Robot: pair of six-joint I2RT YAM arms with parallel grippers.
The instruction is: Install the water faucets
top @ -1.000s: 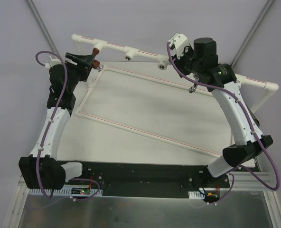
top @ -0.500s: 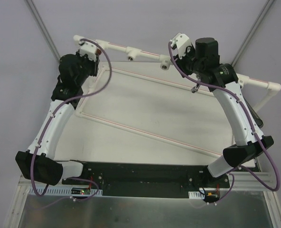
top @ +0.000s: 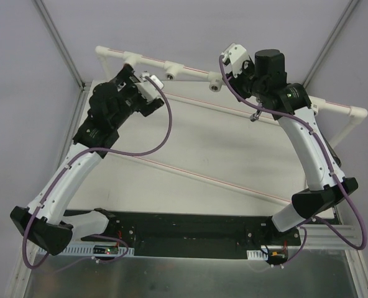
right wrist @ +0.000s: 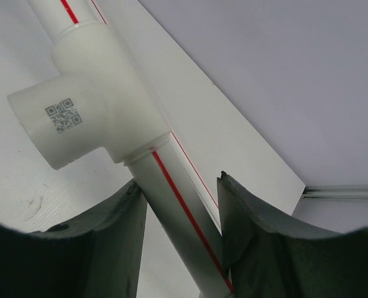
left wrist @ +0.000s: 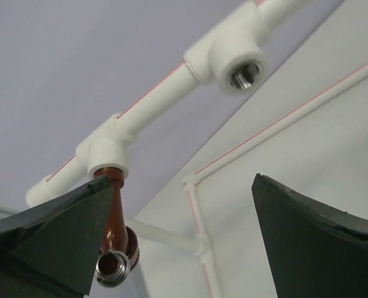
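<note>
Left gripper (left wrist: 183,186) shifted, gaping empty, faucet (left wrist: 114,217) part-hidden, right gripper (right wrist: 179,183) astride pipe (right wrist: 171,202), hold unclear

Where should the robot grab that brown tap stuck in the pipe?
Probably across the brown tap on its slim neck, between the white tee and the threaded mouth. It sticks straight out of the tee, so the open left gripper should close from the sides, one finger each side.
</note>
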